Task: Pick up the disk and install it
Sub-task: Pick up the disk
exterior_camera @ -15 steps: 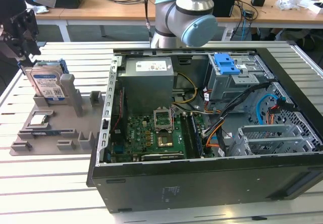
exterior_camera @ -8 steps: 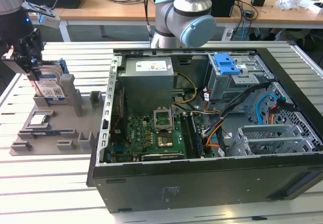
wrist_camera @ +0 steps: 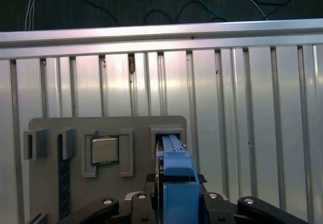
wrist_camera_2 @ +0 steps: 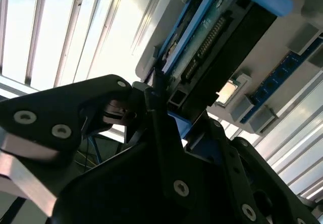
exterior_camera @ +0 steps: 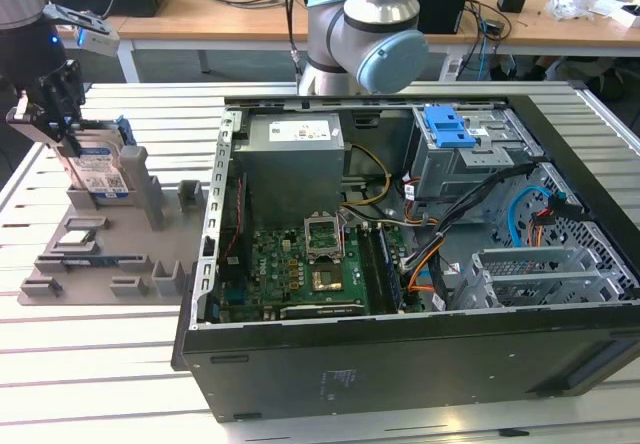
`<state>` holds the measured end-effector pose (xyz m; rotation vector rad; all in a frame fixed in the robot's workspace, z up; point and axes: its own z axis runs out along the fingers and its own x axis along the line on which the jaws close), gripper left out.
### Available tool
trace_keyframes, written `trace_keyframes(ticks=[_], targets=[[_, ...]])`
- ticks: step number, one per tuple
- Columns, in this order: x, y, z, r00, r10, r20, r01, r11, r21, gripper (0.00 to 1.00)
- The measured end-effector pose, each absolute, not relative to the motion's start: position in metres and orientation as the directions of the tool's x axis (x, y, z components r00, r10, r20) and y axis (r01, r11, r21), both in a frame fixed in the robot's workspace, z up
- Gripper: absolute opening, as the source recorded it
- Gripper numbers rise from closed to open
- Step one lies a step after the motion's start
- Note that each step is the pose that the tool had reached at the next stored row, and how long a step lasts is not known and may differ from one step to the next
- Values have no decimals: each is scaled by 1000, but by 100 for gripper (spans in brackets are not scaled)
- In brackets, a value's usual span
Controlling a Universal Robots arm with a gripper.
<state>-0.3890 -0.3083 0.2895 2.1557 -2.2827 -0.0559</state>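
The disk stands on edge in a slot of the grey holder tray, at the exterior view's left, its white-and-blue label facing out. My gripper sits over the disk's upper edge, its black fingers closed against both faces. In the first wrist view the disk's blue rail runs between the gripper's fingers. The second wrist view shows the disk's connector edge held at the gripper. The disk still rests in its slot.
A small square silver chip lies in a tray pocket beside the disk. The open computer case lies at the exterior view's right, with a blue bracket on its drive cage. The arm's base stands behind the case.
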Motion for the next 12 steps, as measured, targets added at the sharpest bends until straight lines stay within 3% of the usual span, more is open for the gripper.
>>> trace_keyframes(ticks=[12], targets=[[-389, -308, 289, -57, -998, -23, -998, 57, 27, 37]])
